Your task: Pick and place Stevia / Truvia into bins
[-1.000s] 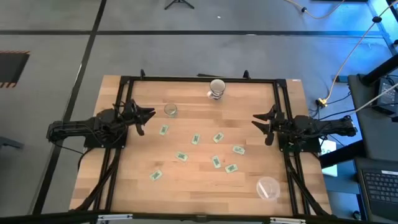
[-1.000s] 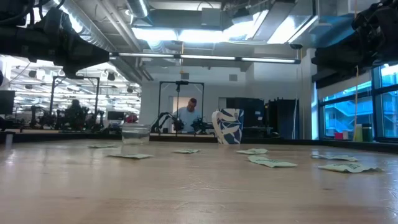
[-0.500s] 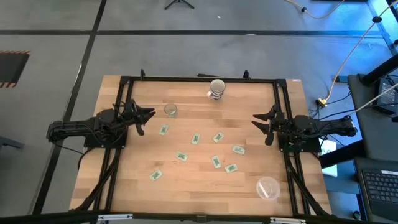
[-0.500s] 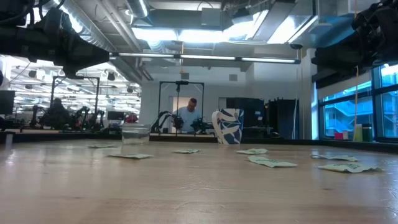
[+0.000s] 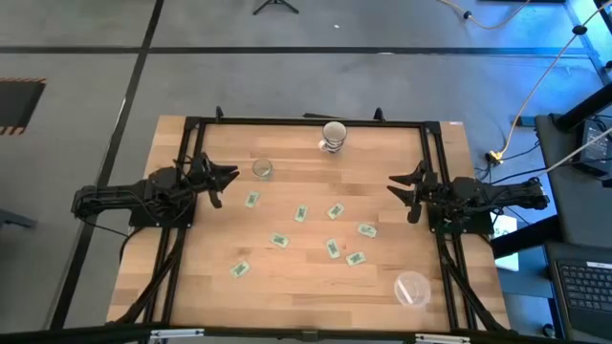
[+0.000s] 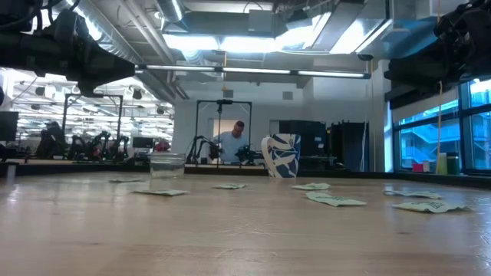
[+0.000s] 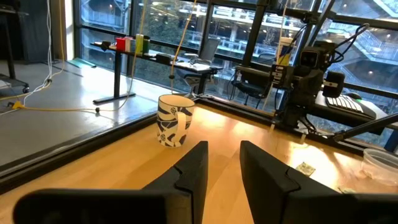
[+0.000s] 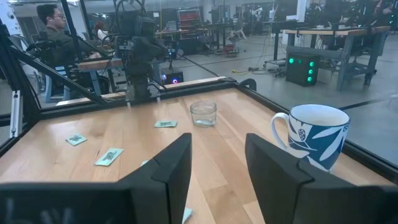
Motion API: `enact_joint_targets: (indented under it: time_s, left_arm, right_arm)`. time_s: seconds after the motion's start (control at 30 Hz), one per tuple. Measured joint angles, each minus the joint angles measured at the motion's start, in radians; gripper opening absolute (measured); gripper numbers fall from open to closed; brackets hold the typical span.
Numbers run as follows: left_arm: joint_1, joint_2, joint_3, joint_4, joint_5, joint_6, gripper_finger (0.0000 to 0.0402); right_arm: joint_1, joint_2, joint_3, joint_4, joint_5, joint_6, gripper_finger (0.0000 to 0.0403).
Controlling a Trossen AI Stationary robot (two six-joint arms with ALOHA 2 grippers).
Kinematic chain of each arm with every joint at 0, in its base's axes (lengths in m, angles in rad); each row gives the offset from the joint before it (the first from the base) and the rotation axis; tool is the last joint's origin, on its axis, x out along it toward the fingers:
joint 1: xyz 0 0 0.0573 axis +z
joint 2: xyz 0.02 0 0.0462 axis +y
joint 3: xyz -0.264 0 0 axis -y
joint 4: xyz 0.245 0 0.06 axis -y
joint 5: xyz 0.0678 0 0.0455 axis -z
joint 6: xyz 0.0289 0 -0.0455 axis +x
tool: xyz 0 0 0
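Several small white-and-green sachets lie flat and scattered across the middle of the wooden table, among them one (image 5: 251, 200) nearest my left gripper, one (image 5: 367, 229) nearest my right gripper and one (image 5: 239, 269) toward the near edge. The wide clear round tub (image 5: 412, 289) stands near the table's near right corner. My left gripper (image 5: 226, 183) hovers open at the table's left side, above the surface. My right gripper (image 5: 396, 191) hovers open at the right side. In the wrist views, each gripper's fingers (image 7: 224, 165) (image 8: 217, 162) stand apart with nothing between them.
A small clear glass jar (image 5: 262, 169) stands just right of my left gripper. A white mug with blue print (image 5: 334, 137) stands at the far edge. A black frame (image 5: 306, 121) runs around the table. A person (image 6: 232, 142) sits in the room beyond.
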Motion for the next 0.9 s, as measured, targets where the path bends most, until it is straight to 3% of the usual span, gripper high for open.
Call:
enact_joint_targets:
  time_s: [0.67,0.9]
  left_arm:
    - [0.000,0.000,0.000,0.000,0.000,0.000,0.0088]
    - [0.000,0.000,0.000,0.000,0.000,0.000,0.0088]
  right_arm:
    - [-0.006,0.000,0.000,0.118,0.014,-0.053,0.0154]
    - [-0.025,0.013,0.000,0.122,0.088,0.114,0.0154]
